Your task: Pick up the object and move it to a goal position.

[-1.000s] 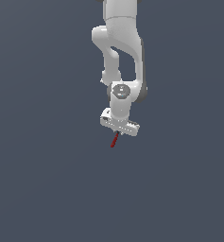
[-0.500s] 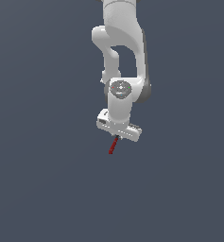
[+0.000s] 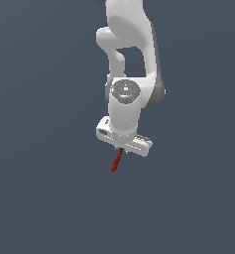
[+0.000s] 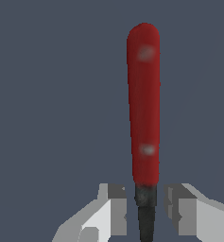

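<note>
The object is a thin dark-red stick [image 3: 117, 161] with a blackish end. It hangs tilted from under the white gripper [image 3: 120, 150] of my arm, in the middle of the exterior view. In the wrist view the red stick [image 4: 143, 108] points up the picture. Its black end sits between the two grey fingers [image 4: 117, 203] of the gripper [image 4: 144, 210]. The gripper is shut on that black end and holds the stick off any surface. The fingers themselves are hidden under the hand in the exterior view.
Only a plain dark grey-blue background surrounds the arm [image 3: 129, 59] in both views. No other object, marker or edge shows.
The gripper and the held stick have moved down a little in the exterior view. The stick stays gripped at the same tilt.
</note>
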`<state>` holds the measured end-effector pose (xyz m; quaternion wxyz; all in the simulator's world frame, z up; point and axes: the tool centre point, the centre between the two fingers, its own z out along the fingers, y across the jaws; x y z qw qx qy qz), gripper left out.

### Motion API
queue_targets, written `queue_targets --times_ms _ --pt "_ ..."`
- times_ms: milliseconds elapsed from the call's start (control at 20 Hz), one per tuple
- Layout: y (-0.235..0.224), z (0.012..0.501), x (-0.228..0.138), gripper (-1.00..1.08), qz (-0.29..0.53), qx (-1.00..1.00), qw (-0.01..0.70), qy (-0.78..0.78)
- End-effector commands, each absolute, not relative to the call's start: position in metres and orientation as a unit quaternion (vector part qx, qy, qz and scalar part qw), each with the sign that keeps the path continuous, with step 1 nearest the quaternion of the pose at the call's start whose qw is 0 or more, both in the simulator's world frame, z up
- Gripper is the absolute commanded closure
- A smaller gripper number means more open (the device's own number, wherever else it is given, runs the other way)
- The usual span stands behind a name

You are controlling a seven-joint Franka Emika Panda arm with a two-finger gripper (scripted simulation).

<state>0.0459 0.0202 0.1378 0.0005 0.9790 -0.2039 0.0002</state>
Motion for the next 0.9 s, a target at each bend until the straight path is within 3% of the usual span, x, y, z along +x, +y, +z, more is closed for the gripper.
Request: queue_targets --times_ms 0,850 --pt "0.018 0.149 0.059 1.08 0.0 0.979 0.001 -0.204" --pt "0.012 0.191 0.112 1.08 0.0 0.979 0.0 -0.203"
